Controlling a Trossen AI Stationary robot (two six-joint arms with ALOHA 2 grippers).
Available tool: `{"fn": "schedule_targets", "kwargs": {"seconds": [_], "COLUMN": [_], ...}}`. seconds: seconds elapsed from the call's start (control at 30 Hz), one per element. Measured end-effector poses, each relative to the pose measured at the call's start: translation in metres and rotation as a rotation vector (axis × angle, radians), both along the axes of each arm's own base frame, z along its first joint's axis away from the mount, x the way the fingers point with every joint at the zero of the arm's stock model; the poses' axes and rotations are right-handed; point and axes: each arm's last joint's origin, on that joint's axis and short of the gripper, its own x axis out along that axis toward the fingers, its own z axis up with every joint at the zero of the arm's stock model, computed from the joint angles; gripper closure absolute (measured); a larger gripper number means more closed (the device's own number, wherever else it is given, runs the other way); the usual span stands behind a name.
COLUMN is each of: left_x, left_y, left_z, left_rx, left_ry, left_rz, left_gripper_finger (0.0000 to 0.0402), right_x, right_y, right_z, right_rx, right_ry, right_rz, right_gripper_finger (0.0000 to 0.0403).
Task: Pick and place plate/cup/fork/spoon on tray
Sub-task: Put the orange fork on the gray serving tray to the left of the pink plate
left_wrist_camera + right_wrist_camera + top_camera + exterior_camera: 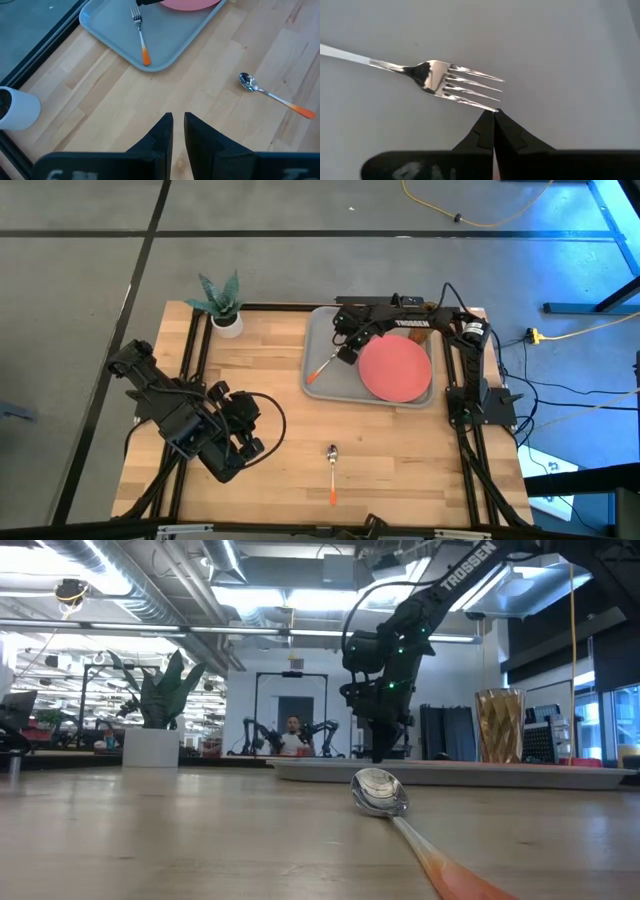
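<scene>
The grey tray [330,385] lies at the table's far middle. On its right half rests the coral plate [395,368]; on its left half the fork [322,368] lies flat, tines [465,85] toward the far side. The amber cup [498,725] stands upright by the tray's far right corner. The spoon [332,470] lies on the bare wood near the front edge, bowl [378,790] up. My right gripper [494,112] is shut, pointing down just above the tray at the fork's tine end. My left gripper [178,119] waits at the near left, fingers almost together, nothing between them. My right gripper's shut fingertips [487,120] stand right at the tip of the fork's outermost tine [490,107], coming from above and pointing down. Whether they touch the tine or the tray cannot be told. The fork lies flat on the tray.
A white pot with a green plant [227,320] stands at the table's far left corner. Black frame rails [195,360] run along the table's left and right sides. Bare wood lies between the tray and the spoon.
</scene>
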Motion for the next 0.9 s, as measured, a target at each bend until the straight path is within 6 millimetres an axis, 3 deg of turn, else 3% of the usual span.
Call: {"fn": "schedule_targets", "kwargs": {"seconds": [0.77, 0.9], "left_x": [0.0, 0.0], "left_y": [0.0, 0.0], "left_z": [0.0, 0.0], "left_rx": [0.001, 0.0], "left_ry": [0.0, 0.0], "left_rz": [0.0, 0.0], "left_gripper_finger": [0.0362, 0.0362], "right_x": [0.015, 0.011], "right_y": [-0.007, -0.004], "right_z": [0.007, 0.009], "right_rx": [-0.052, -0.06], "right_ry": [-0.183, -0.133], "right_rz": [0.02, 0.033], "right_gripper_finger": [0.0402, 0.0402]}}
